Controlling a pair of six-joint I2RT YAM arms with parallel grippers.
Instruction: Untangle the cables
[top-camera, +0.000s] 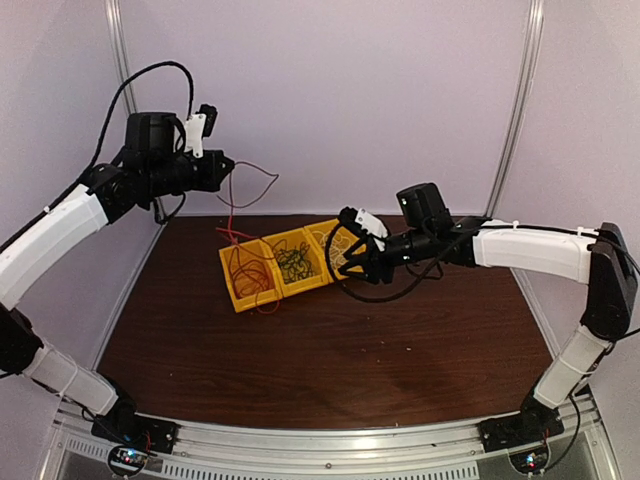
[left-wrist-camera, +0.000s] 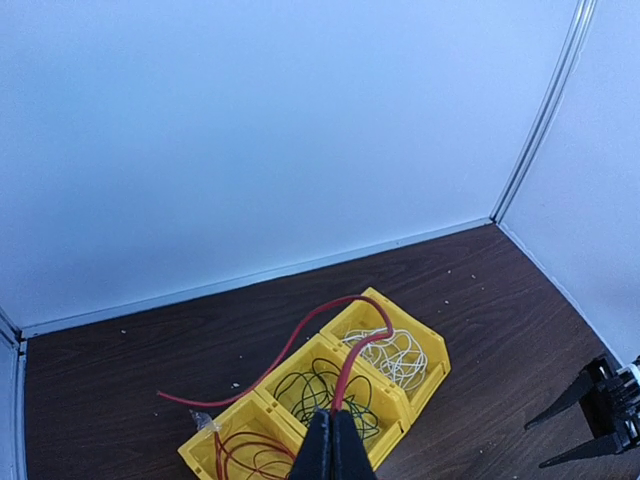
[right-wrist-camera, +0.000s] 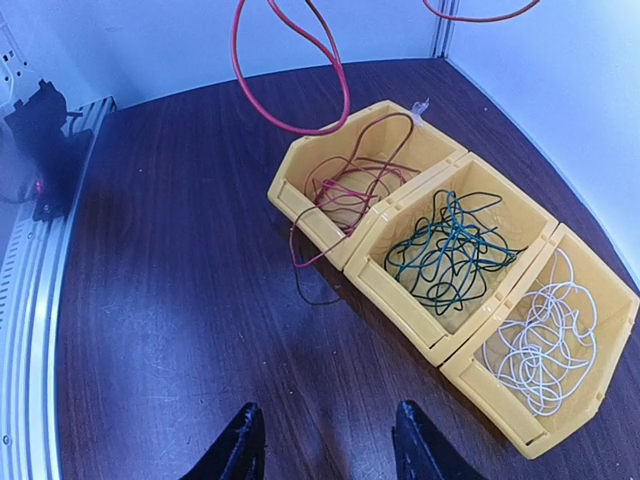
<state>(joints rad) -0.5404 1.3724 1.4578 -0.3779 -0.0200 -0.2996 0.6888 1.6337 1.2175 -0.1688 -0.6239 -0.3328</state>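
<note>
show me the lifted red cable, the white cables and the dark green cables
red cable (left-wrist-camera: 346, 375), left wrist view, on the lifted stretch near the bottom edge
white cables (right-wrist-camera: 535, 350), right wrist view, middle of the tangle
dark green cables (right-wrist-camera: 445, 250), right wrist view, middle of the tangle
</note>
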